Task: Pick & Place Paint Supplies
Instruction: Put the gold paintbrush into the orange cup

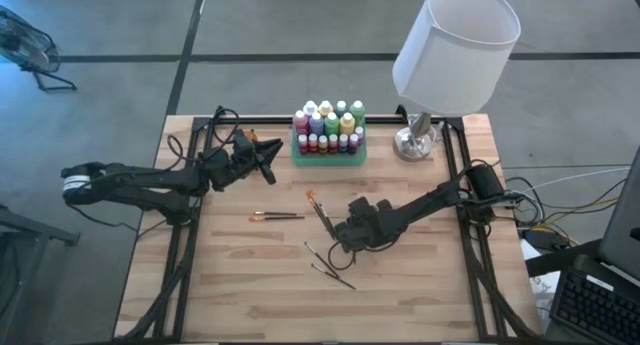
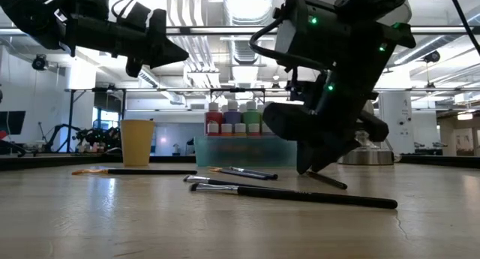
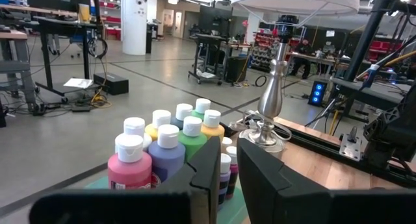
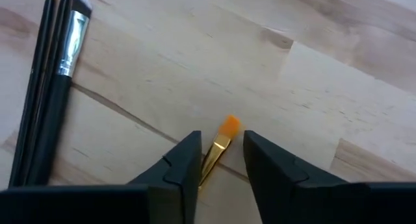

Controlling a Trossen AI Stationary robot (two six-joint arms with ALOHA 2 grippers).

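Observation:
Many small paint bottles (image 1: pixel 328 125) with pale caps stand upright in a green tray (image 1: pixel 328 157) at the table's far middle; they also fill the left wrist view (image 3: pixel 170 152). Several thin dark-handled brushes lie flat on the wood: two (image 1: pixel 277 217) left of centre, two (image 1: pixel 328 265) nearer me, and an orange-tipped one (image 1: pixel 318 211). My right gripper (image 4: pixel 221 162) is low over the orange-tipped brush (image 4: pixel 224 134), open, with a finger on either side of its gold ferrule and a gap on both sides. My left gripper (image 1: pixel 268 157) hovers left of the tray, open by a narrow gap and holding nothing.
A table lamp with a white shade (image 1: pixel 455 45) and a metal base (image 1: pixel 415 143) stands right of the tray. An orange cup (image 2: pixel 136 143) stands on the table below the left arm. Black frame rails (image 1: pixel 190 235) run along both sides. Bare wood lies toward the near edge.

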